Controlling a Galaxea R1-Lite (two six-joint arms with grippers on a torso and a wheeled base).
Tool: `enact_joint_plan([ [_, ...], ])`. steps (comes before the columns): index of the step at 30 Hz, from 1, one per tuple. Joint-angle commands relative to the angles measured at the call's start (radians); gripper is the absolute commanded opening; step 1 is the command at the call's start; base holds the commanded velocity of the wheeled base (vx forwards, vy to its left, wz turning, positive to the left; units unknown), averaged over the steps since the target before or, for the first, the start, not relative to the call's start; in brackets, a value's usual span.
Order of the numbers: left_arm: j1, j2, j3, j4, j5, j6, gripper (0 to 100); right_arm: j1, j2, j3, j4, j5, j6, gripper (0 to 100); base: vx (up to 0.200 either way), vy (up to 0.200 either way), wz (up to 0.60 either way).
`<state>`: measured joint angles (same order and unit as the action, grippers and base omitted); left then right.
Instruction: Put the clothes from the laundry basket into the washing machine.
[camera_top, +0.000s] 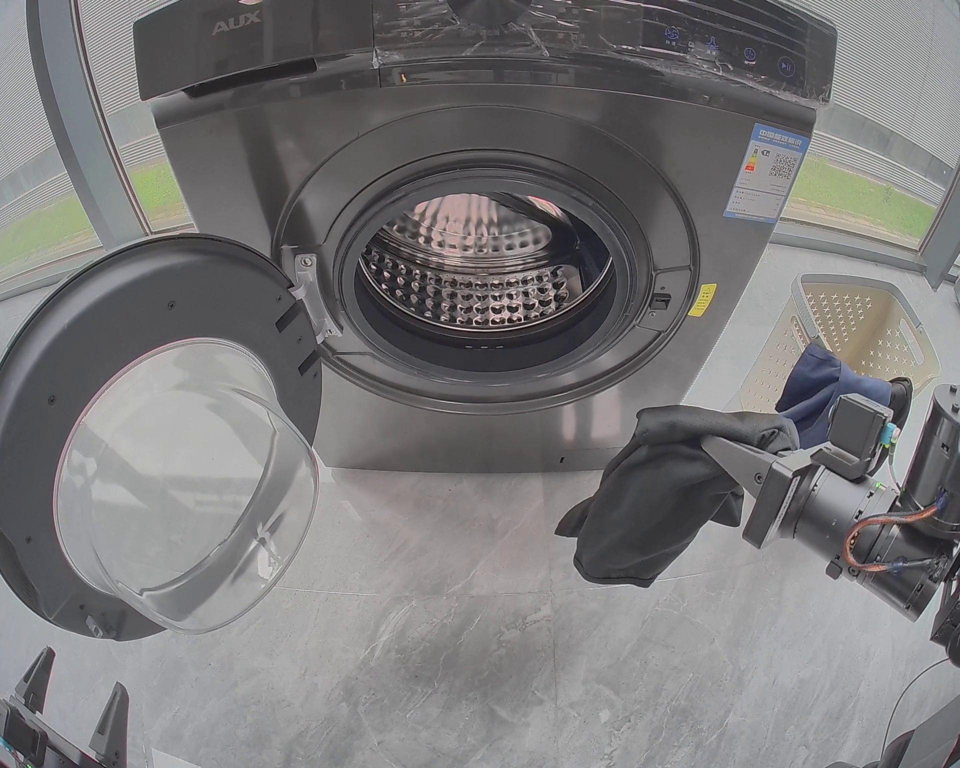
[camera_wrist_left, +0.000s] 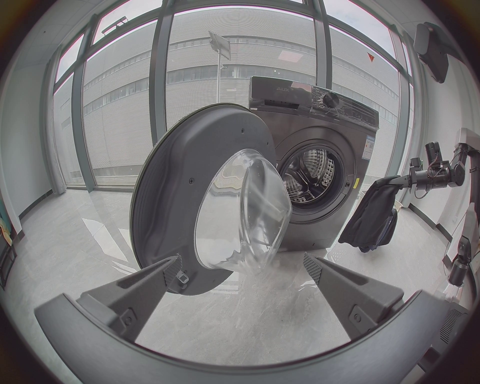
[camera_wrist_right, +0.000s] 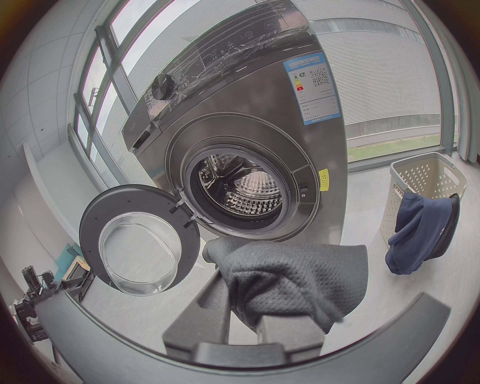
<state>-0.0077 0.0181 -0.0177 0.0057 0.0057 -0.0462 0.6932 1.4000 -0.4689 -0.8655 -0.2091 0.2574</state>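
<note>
The grey washing machine (camera_top: 480, 230) stands ahead with its round door (camera_top: 150, 440) swung open to the left and its steel drum (camera_top: 470, 270) in sight. My right gripper (camera_top: 735, 450) is shut on a dark grey garment (camera_top: 655, 500), which hangs above the floor to the right of the drum opening; the right wrist view has the same garment (camera_wrist_right: 295, 280) draped over the fingers. A beige laundry basket (camera_top: 860, 330) sits at the right of the machine with a navy garment (camera_top: 825, 390) hanging over its rim. My left gripper (camera_wrist_left: 240, 280) stands open low at the left, facing the door.
Grey tiled floor (camera_top: 450, 620) spreads in front of the machine. Tall windows run behind it and along the left. The open door's glass bowl (camera_top: 190, 480) juts out toward my left arm.
</note>
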Motion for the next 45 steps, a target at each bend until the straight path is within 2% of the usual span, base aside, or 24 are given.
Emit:
enact_joint_plan([
  [1, 0.002, -0.018, 0.015, -0.001, 0.0, 0.002, 100, 0.039, 0.013, -0.007, -0.017, 0.001, 0.003, 0, 0.0, 0.0, 0.0],
  [6, 0.002, -0.018, 0.018, -0.004, 0.0, 0.003, 100, 0.078, 0.089, -0.019, -0.092, 0.007, -0.004, 0, 0.0, 0.0, 0.0],
  [10, 0.003, -0.018, 0.018, -0.003, -0.004, 0.035, 100, 0.124, 0.185, -0.028, -0.198, 0.002, -0.004, 0, 0.0, 0.0, 0.0],
  [16, 0.006, -0.018, 0.018, -0.003, -0.004, 0.048, 100, 0.117, 0.254, -0.05, -0.316, -0.003, -0.021, 0, 0.0, 0.0, 0.0],
  [28, 0.005, -0.018, 0.018, -0.003, -0.006, 0.039, 100, 0.109, 0.261, -0.129, -0.303, -0.01, -0.032, 0, 0.0, 0.0, 0.0],
  [33, 0.006, -0.018, 0.018, -0.004, -0.001, 0.029, 100, 0.108, 0.26, -0.123, -0.305, -0.012, -0.03, 0, 0.0, 0.0, 0.0],
  [39, 0.006, -0.018, 0.018, -0.006, -0.003, 0.043, 100, 0.109, 0.277, -0.128, -0.313, -0.012, -0.029, 0, 0.0, 0.0, 0.0],
  [41, 0.006, -0.018, 0.016, -0.016, -0.004, 0.039, 100, 0.109, 0.281, -0.134, -0.317, -0.012, -0.029, 0, 0.0, 0.0, 0.0],
  [45, 0.005, 0.02, -0.123, -0.053, -0.015, 0.035, 100, 0.109, 0.278, -0.155, -0.317, -0.009, -0.03, 0, 0.0, 0.0, 0.0],
])
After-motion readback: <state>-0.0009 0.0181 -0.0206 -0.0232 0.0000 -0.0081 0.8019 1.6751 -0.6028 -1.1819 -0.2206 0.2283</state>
